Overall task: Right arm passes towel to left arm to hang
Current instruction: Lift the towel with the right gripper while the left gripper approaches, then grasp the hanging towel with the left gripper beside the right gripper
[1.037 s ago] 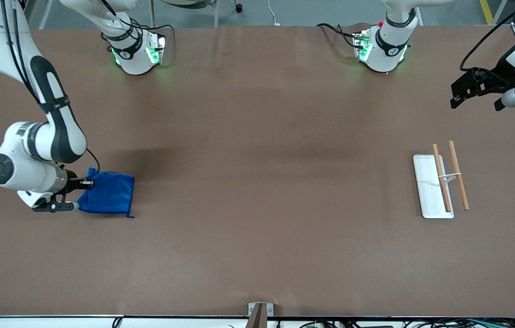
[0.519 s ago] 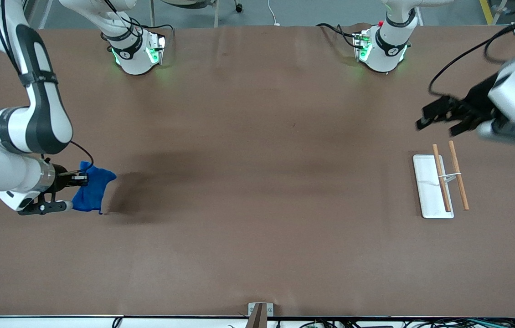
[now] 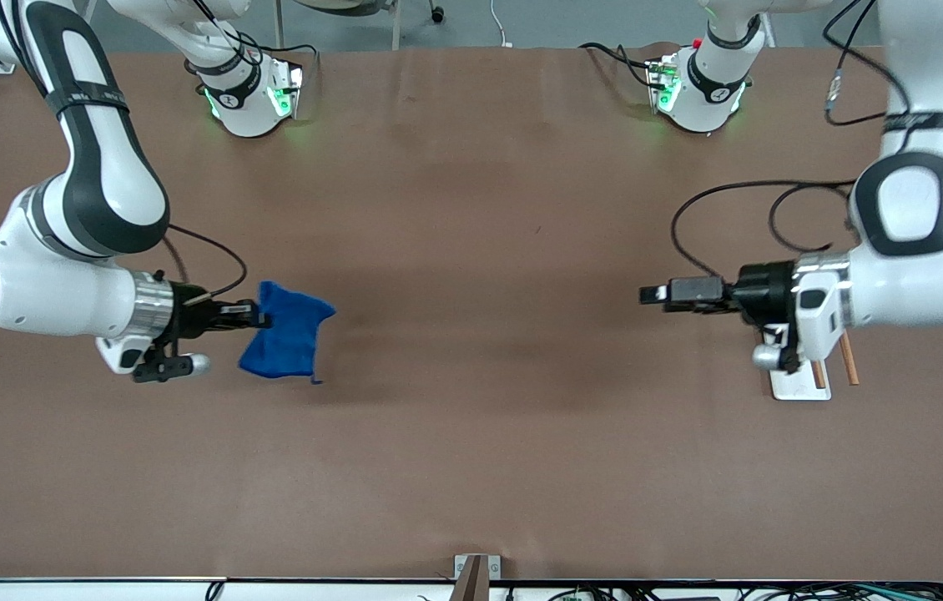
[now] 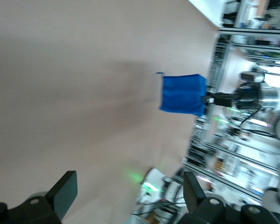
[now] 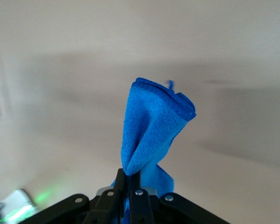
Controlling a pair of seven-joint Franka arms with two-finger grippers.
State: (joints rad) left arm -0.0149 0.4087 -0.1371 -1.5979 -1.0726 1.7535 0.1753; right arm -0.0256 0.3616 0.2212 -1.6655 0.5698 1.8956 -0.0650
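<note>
The blue towel (image 3: 288, 340) hangs bunched in the air from my right gripper (image 3: 261, 315), which is shut on its upper corner, over the table toward the right arm's end. In the right wrist view the towel (image 5: 154, 133) rises from the closed fingers (image 5: 139, 186). My left gripper (image 3: 648, 294) is open and empty, held level over the table beside the rack, pointing toward the towel across a wide gap. The left wrist view shows the towel (image 4: 182, 93) with the right gripper (image 4: 215, 99) on it, beyond the tip of the right-hand finger.
A white rack base (image 3: 801, 386) with two wooden rods (image 3: 850, 361) lies toward the left arm's end, mostly covered by the left arm's wrist. The two arm bases (image 3: 250, 96) stand along the table's edge farthest from the front camera.
My right gripper has lifted the towel off the table and carried it toward the middle. My left arm has swung down from the table's end, over the rack, to point at the towel.
</note>
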